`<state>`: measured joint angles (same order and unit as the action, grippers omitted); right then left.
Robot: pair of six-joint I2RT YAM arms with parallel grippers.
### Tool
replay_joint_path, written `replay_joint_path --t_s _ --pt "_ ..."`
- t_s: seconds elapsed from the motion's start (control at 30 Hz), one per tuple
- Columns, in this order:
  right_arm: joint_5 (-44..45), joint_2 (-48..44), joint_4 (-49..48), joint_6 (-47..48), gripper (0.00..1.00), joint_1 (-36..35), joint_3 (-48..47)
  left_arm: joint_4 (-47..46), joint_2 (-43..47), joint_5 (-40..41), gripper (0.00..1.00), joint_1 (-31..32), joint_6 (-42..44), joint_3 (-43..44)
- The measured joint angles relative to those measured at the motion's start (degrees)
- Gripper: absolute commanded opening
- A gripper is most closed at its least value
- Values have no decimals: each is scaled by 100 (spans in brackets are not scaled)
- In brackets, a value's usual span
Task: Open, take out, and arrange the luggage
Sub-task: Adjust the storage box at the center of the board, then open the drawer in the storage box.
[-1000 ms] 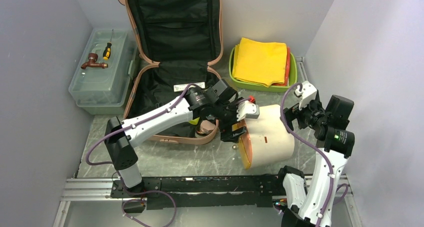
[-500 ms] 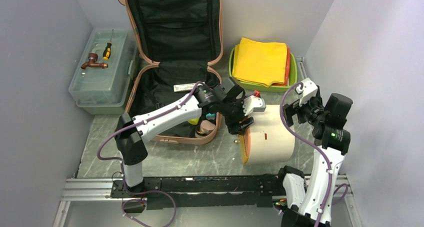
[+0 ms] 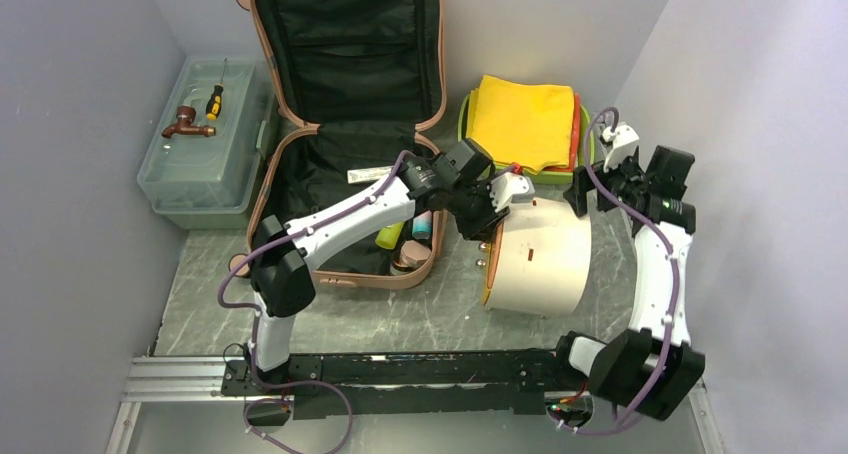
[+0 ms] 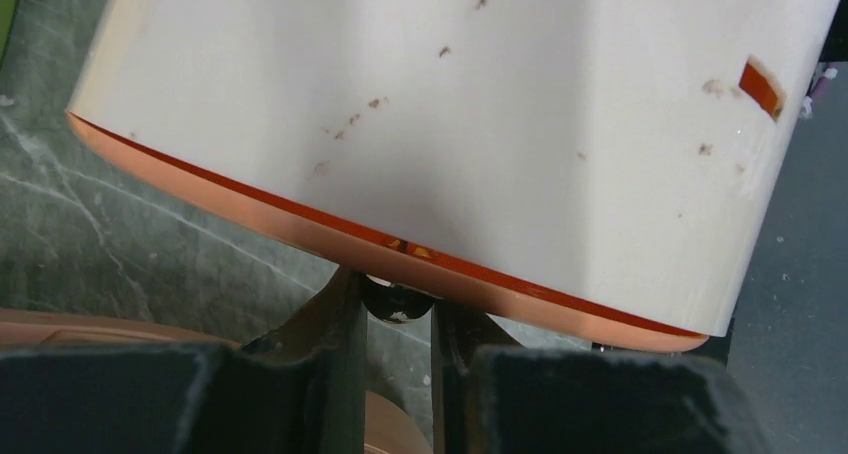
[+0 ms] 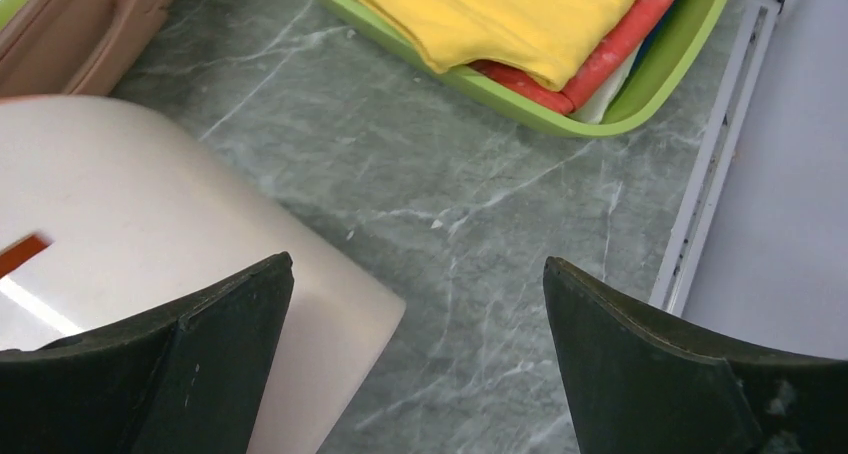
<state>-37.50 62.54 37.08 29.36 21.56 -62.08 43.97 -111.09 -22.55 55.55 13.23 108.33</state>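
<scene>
Salmon-pink hard-shell luggage (image 3: 345,124) lies open at back centre of the grey marbled table (image 3: 380,319). Its lid is propped against the wall, and small items show in the base half.

Just right of it a cream-white rounded hard shell with an orange rim (image 3: 540,259) stands on its side on the table.

Left gripper (image 4: 395,319): fingers drawn nearly together, pinching at the orange rim on the luggage side.

Right gripper (image 5: 417,264): fingers wide apart, holding nothing. It hangs over bare table between the shell's far corner and the lime green plastic tray (image 5: 560,114) of folded yellow cloth (image 5: 500,14).

Judgement: the step in hand is lifting the shell by its rim. A one-edge pinch gives poor control of a bulky shell, so it may swing or topple. Best to lift slowly, steady the far side with the right gripper, and stay off the tray before the left lets go.
</scene>
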Motion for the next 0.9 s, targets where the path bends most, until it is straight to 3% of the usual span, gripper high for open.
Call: replay_joint_path --t_s 0.17,0.37,0.6,0.9 --pt "474 505 -391 -459 99 -225 -166 -74 -127 -81 0 -125 2 127" --pt "826 -240 -127 -649 100 -295 -166 -382 -111 -70 0 -223 -2 -17" --pt "782 -1307 61 -649 100 -302 103 -785 240 -2 0 -573 -7 -579" --pt "120 -1405 46 -957 99 -310 417 -1045 737 400 0 -726 -170 -1213"
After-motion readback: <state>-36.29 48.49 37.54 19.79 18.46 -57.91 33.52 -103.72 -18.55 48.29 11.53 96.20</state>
